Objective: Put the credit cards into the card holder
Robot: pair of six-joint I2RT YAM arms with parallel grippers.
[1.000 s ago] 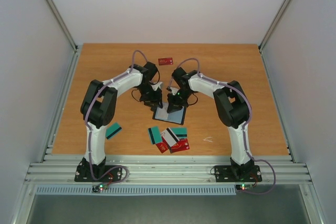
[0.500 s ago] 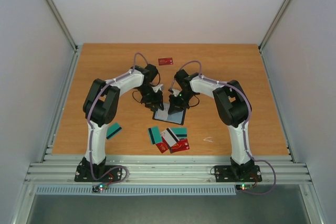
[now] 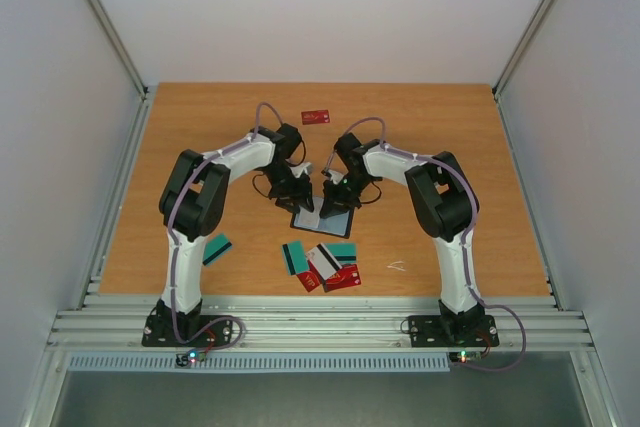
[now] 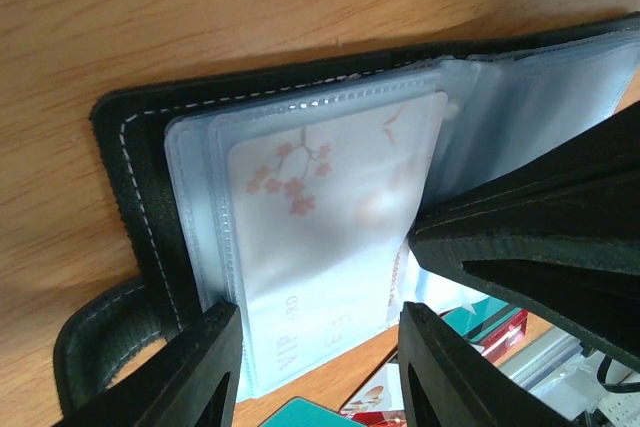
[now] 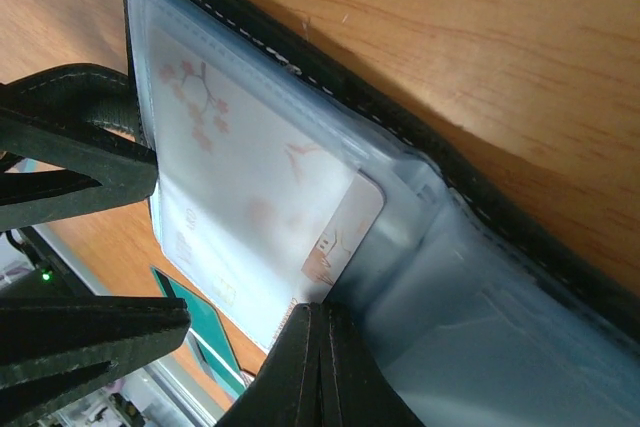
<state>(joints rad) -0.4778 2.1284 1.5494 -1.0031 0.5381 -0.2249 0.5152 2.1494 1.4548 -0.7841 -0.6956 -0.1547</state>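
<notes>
The card holder (image 3: 322, 218) lies open at mid-table, its black stitched cover (image 4: 135, 197) and pale blue sleeves showing. A white credit card with pink blossoms (image 4: 330, 217) sits in the top sleeve (image 5: 230, 197). My left gripper (image 4: 320, 362) hovers open over the card's near end, one finger on each side. My right gripper (image 5: 320, 322) is shut, with nothing visible between its fingers, and its tip rests on the sleeves at the card's corner. Both grippers meet over the holder (image 3: 300, 199) (image 3: 334, 201). Loose credit cards lie on the table: a red one (image 3: 316, 116), a teal one (image 3: 216, 248), and a mixed cluster (image 3: 325, 265).
The cluster of teal, red and white cards lies just in front of the holder, close under my left fingers (image 4: 300, 415). A small pale scrap (image 3: 397, 267) lies at the front right. Grey walls enclose the wooden table (image 3: 450, 147) on three sides.
My left gripper's jaws have spread wider around the card in the sleeve. Both arms shifted only slightly; the right gripper stayed shut on the holder.
</notes>
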